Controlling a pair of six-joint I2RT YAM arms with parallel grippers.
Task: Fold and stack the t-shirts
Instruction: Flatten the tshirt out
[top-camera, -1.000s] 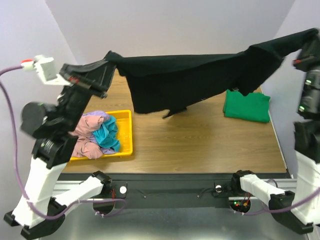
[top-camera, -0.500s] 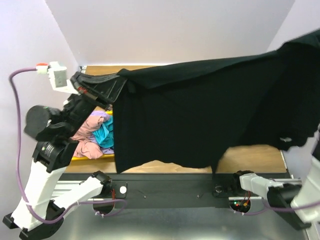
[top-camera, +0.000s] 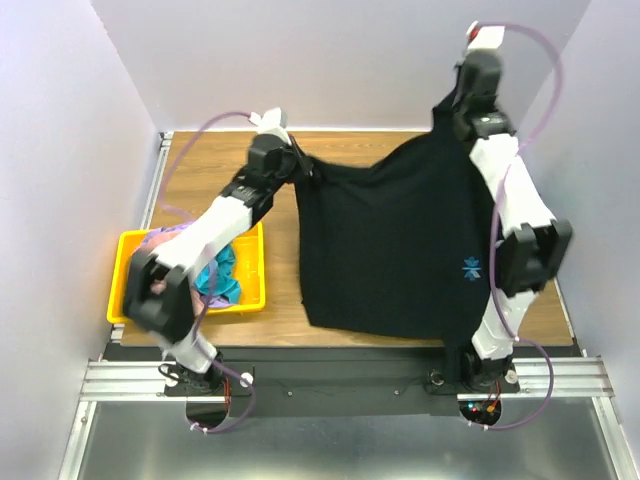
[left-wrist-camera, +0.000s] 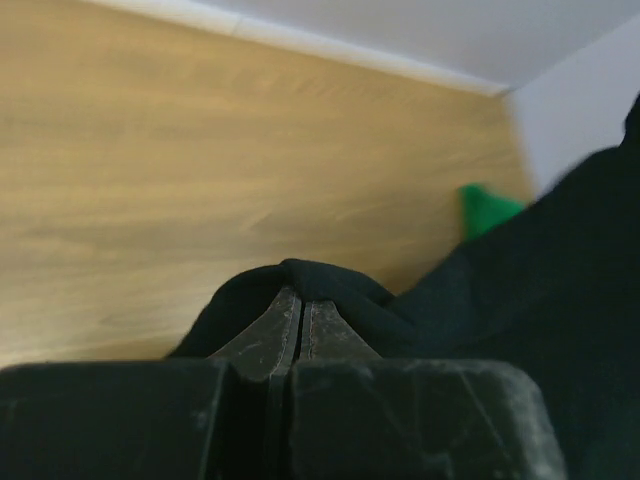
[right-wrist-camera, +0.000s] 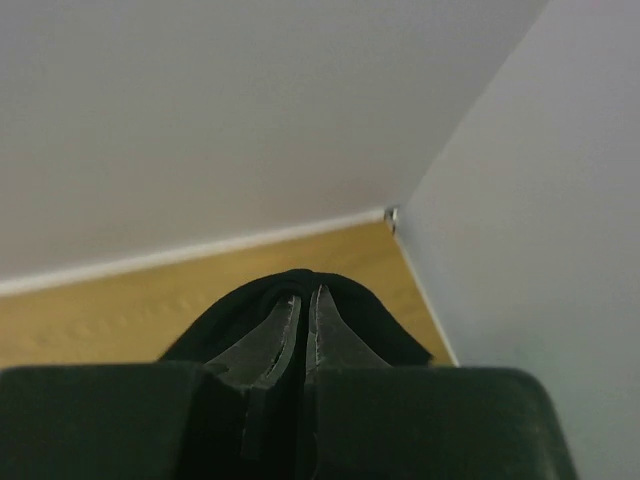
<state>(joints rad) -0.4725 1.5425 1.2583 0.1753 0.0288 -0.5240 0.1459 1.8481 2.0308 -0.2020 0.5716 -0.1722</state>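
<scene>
- While the yellow bin (top-camera: 126, 300) sits at the near-left edge of the table (top-camera: 200, 170) with a teal tee (top-camera: 222, 272) bunched inside, the black t-shirt (top-camera: 400, 250) is held spread just right of the bin, its blue logo (top-camera: 470, 268) showing
- Beyond the bin, the left hand (left-wrist-camera: 301, 318) is pinched closed on one upper corner
- Farther right, the right hand (right-wrist-camera: 305, 325) is clamped tight on the other corner, raised higher
- A green tee (left-wrist-camera: 485, 208) lies far right of the bin, behind the black cloth

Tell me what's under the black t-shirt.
From above, the black t-shirt covers everything beneath. Only the left wrist view shows a corner of the green t-shirt beside its edge.
</scene>
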